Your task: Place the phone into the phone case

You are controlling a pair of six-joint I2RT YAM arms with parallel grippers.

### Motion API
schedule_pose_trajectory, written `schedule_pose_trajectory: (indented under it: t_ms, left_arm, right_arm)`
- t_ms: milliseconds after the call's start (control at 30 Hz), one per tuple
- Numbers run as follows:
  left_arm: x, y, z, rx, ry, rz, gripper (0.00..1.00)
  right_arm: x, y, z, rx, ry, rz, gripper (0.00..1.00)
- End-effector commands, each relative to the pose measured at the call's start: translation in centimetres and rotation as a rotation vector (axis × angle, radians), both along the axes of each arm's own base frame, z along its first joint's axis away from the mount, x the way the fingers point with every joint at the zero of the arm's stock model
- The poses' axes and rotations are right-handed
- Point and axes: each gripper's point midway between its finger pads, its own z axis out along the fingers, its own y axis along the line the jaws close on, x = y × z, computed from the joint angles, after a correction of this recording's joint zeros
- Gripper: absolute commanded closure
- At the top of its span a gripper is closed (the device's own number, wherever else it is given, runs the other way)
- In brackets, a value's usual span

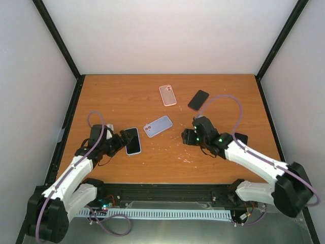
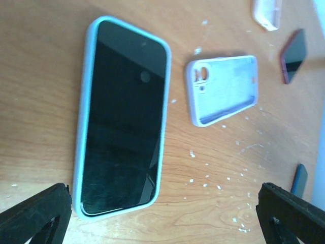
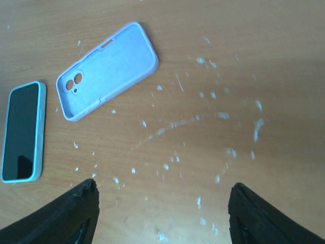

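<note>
Phone [image 2: 122, 122] sits in case [image 2: 82, 127] (light blue), left jaws open.

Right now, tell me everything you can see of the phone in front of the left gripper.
The phone lies flat and screen up on the wooden table. Its glass is dark, glossy and unlit, with faint smudges. It is already seated in a pale blue case, whose matte, rounded rim frames it on all sides. Its near end sits just ahead of the open left gripper, and neither finger appears to touch it. An empty lavender case lies beside it, apart.
</note>
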Motion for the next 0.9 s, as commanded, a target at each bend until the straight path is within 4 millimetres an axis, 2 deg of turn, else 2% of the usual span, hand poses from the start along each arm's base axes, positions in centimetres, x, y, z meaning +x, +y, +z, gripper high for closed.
schedule_pose_trajectory:
  t_ms: [0, 67, 100, 133, 233, 400, 633, 867]
  left_arm:
    - [1.3, -0.6, 4.8, 0.012, -0.200, -0.090, 0.01]
    - [1.1, -1.1, 6.0, 0.004, -0.260, -0.138, 0.01]
    - [1.0, -1.4, 6.5, 0.002, -0.286, -0.159, 0.00]
    - [1.0, -1.6, 7.1, -0.001, -0.309, -0.178, 0.01]
    - [0.7, -2.1, 8.1, -0.022, -0.357, -0.214, 0.01]
    - [0.5, -2.2, 8.4, -0.033, -0.390, -0.217, 0.00]
    - [0.4, -2.3, 8.5, -0.042, -0.392, -0.214, 0.00]
    - [-0.1, -1.9, 8.4, -0.048, -0.395, -0.189, 0.00]
  right_arm:
    - [4.5, 2.7, 1.4, -0.048, -0.110, 0.135, 0.37]
    - [6.7, 3.4, 1.1, -0.102, -0.113, 0.158, 0.44]
    - [8.0, 4.0, 1.7, -0.116, -0.133, 0.176, 0.47]
    - [8.8, 4.4, 1.1, -0.144, -0.136, 0.200, 0.49]
    - [11.7, 6.9, 1.9, -0.209, -0.213, 0.335, 0.54]
    - [14.8, 10.5, -0.4, -0.297, -0.237, 0.539, 0.56]
    - [16.1, 14.7, -3.6, -0.261, -0.209, 0.746, 0.52]
    - [17.9, 17.3, -5.6, -0.263, -0.175, 0.863, 0.47]
